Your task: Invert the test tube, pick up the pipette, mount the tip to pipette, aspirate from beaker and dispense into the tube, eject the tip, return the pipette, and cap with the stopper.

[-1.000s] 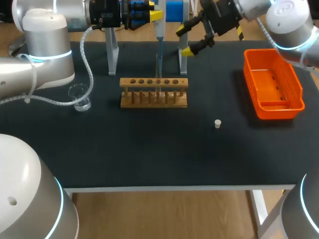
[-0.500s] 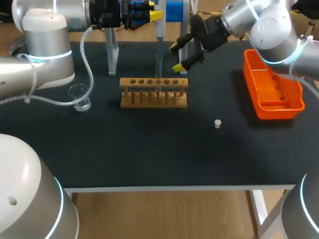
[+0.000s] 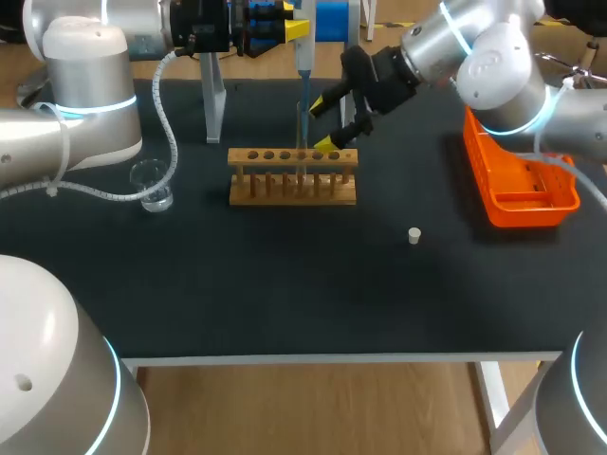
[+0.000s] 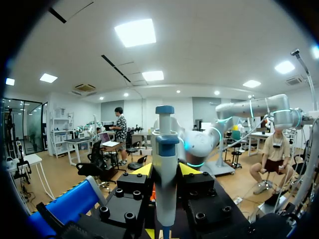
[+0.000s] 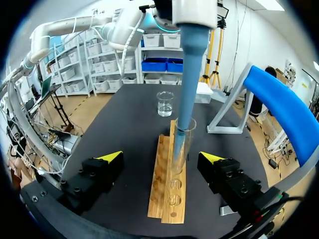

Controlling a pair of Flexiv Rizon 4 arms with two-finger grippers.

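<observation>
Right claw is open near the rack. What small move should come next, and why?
Probably ease the right claw forward until it straddles the test tube standing in the rack. The tube looks just ahead of the open claw, not yet gripped, and the pipette has its shaft inside it, so steadying seems wise.

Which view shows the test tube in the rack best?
The right wrist view: the test tube stands upright in the rack, ahead of the open right gripper, the pipette reaching into it. The head view shows only a thin sliver of it. The left wrist view misses it.
</observation>
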